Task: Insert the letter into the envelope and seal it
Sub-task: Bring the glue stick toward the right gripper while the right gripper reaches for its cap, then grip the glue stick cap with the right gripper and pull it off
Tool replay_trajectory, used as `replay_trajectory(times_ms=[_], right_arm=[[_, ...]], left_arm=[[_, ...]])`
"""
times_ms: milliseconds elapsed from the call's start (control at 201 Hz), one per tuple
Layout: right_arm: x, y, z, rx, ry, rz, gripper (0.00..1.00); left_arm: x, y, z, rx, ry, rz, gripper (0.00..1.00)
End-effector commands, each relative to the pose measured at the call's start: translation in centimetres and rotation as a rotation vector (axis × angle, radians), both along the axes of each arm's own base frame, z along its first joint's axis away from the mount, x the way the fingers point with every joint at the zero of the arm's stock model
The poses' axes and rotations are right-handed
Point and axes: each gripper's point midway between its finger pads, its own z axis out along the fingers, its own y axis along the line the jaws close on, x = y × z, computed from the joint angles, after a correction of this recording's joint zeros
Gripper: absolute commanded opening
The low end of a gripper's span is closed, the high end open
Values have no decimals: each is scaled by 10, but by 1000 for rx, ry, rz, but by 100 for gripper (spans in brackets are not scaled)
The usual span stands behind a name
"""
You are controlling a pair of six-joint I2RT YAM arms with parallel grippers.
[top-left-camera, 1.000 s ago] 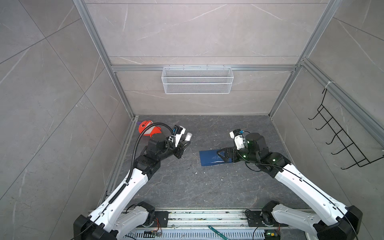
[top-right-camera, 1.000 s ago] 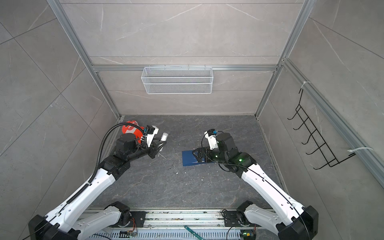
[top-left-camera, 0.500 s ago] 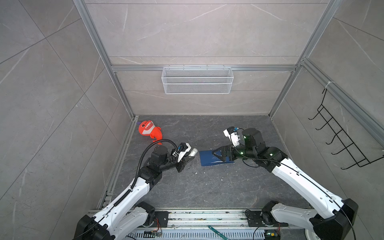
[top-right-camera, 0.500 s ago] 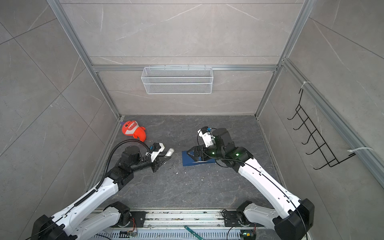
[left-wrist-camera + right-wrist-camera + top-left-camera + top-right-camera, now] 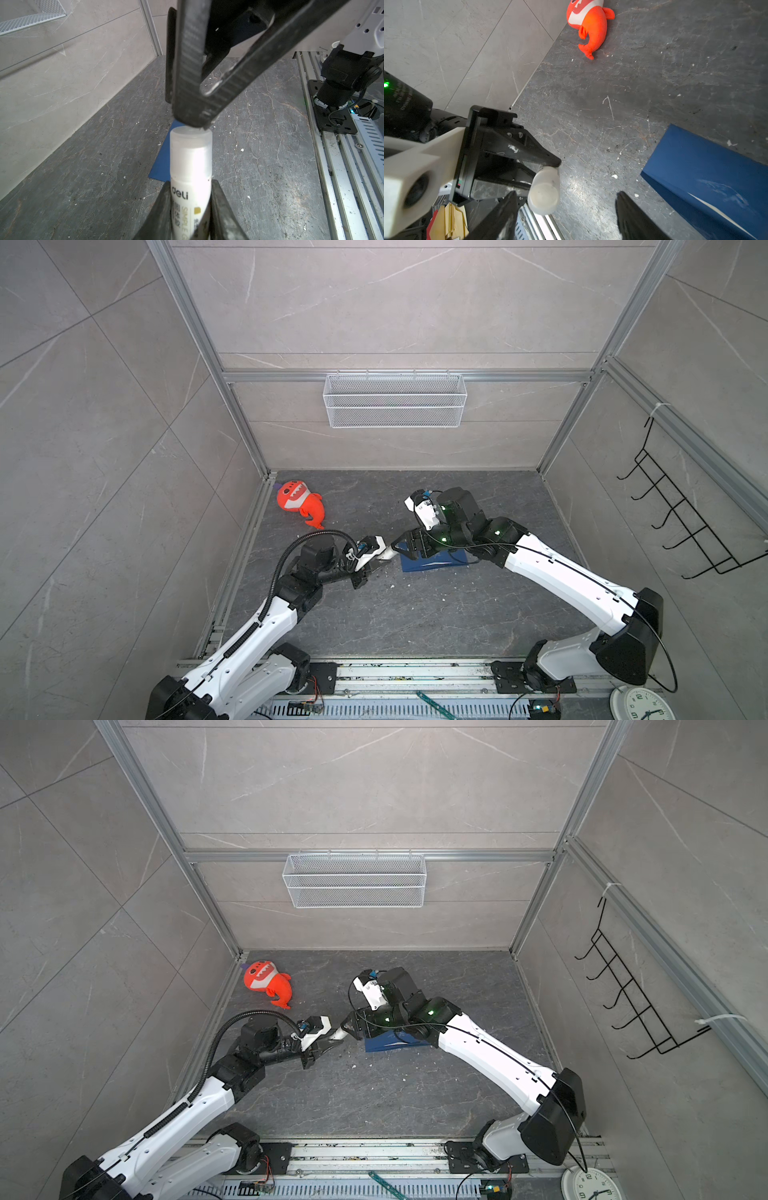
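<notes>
The left gripper (image 5: 191, 187) is clamped narrowly on the lower body of a white glue stick (image 5: 191, 162), one finger on each side of the tube, and holds it off the table (image 5: 415, 614) with the translucent cap (image 5: 544, 190) pointing toward the other arm. The right gripper (image 5: 566, 194) meets it tip to tip in both top views; its jaws stand well apart with the cap between them, close to one finger and clear of the other, so it has hold of nothing. The dark blue envelope (image 5: 706, 170) lies flat on the table just beside the cap, partly under the right wrist in a top view (image 5: 432, 564). An orange plush toy (image 5: 266, 982) lies near the far left corner, well apart
</notes>
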Motion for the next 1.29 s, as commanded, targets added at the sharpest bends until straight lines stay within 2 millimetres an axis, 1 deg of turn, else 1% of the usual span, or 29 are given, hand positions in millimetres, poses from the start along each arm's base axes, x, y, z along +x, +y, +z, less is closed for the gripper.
replay_trajectory(times_ms=[0, 184, 339, 473, 647, 692, 792, 871, 1021, 1155, 1290], right_arm=[[1, 5, 5, -7, -14, -4, 69], [-1, 9, -1, -26, -7, 0, 53], [-5, 15, -4, -35, -1, 20, 48], [-10, 19, -11, -52, 11, 37, 43], [-11, 22, -12, -54, 11, 43, 37], [-11, 23, -11, -55, 11, 46, 34], [-12, 25, -13, -60, 14, 55, 24], [-12, 23, -12, -63, 7, 53, 18], [-10, 18, -7, -78, -25, 42, 10], [-8, 10, 0, -102, -71, 31, 7], [-8, -2, 13, -116, -123, 20, 3]], left_arm=[[-4, -5, 26, -35, -63, -41, 0], [-3, -5, 25, -32, -58, -39, 0], [-2, -6, 23, -29, -49, -38, 0], [-1, -6, 22, -27, -44, -36, 0], [-2, -5, 23, -26, -46, -35, 0], [-1, -5, 23, -26, -46, -36, 0], [-1, -5, 22, -23, -40, -35, 0], [-1, -6, 21, -22, -37, -36, 0], [-1, -6, 20, -17, -29, -39, 0], [-1, -6, 18, -10, -16, -41, 0], [0, -7, 14, 5, 5, -41, 0]])
